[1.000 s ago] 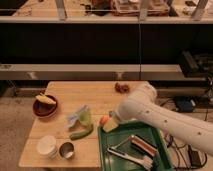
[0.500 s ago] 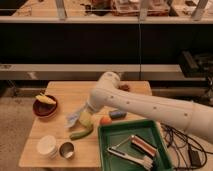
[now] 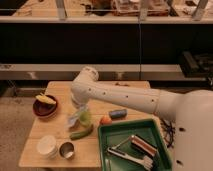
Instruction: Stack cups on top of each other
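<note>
**Jaws above the Green Cup: Position Report**

1. Jaws. The arm [image 3: 125,97] reaches in from the right side of the view and bends down at its wrist. The jaws sit at its lower end, well above the middle of the bench [image 3: 55,125]. How far they are open cannot be told, nor whether they have hold of anything.

2. Green cup [image 3: 85,118]. It stands below the jaws, overlapping them in the view on their right side. Whether the jaws are touching it cannot be told.

3. White cup [image 3: 47,145]. It stands well apart from the jaws, nearer the camera and to their left in the view, close to the front edge of the bench.

4. Steel cup [image 3: 66,149]. It stands just beside the white cup, on the side nearer the jaws. It is upright and mouth up, and the two cups are separate, not nested.

5. Other items. A green vegetable [image 3: 81,132] lies just in front of the jaws. An orange fruit [image 3: 105,120] and a blue object [image 3: 118,113] lie to their right. The bowl [image 3: 44,108] stands to their left, and the tray [image 3: 131,124] lies to their right and nearer the camera.

6. Change from the earlier frames. The wrist has travelled leftward across the bench, from above the tray one second ago to its present place above the green cup. All three cups are where they were.
</note>
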`<state>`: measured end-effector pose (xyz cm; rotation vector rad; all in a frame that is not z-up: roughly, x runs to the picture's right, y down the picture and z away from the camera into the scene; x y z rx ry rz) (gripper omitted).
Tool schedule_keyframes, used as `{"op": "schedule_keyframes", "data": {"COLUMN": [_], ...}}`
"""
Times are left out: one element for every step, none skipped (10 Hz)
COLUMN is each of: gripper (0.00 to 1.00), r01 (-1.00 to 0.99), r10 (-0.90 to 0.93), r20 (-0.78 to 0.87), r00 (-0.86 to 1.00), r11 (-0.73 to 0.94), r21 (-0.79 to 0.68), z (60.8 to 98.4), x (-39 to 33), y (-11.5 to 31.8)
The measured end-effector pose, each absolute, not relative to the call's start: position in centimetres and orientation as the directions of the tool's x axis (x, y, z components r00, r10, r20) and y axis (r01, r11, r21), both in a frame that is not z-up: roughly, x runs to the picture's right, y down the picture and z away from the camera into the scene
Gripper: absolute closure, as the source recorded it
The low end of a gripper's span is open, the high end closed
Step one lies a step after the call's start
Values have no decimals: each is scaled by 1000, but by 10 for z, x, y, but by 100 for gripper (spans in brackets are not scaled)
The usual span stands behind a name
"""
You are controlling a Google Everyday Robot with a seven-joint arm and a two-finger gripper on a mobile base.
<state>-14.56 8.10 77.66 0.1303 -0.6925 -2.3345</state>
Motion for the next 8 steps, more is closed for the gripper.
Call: {"op": "schedule_keyframes", "data": {"gripper": [20, 20, 20, 20, 20, 20, 21, 29], "r01": [610, 624, 630, 633, 630, 628, 625, 627], "r10": [-654, -659, -657, -651, -641, -633, -625, -617], "r20": [109, 125, 136, 152, 167, 181, 191, 206], "r00": [-748, -742, -741, -744, -749, -753, -757, -760], "r11": [-614, -610, -610, -612, -611, -609, -609, -609], "r21": [501, 488, 481, 474, 479, 485, 488, 486], "z": [782, 787, 792, 799, 807, 816, 824, 834], "x": [-139, -128, -118, -103, -98, -98, -97, -92], "y": [79, 76, 75, 74, 78, 84, 89, 93]}}
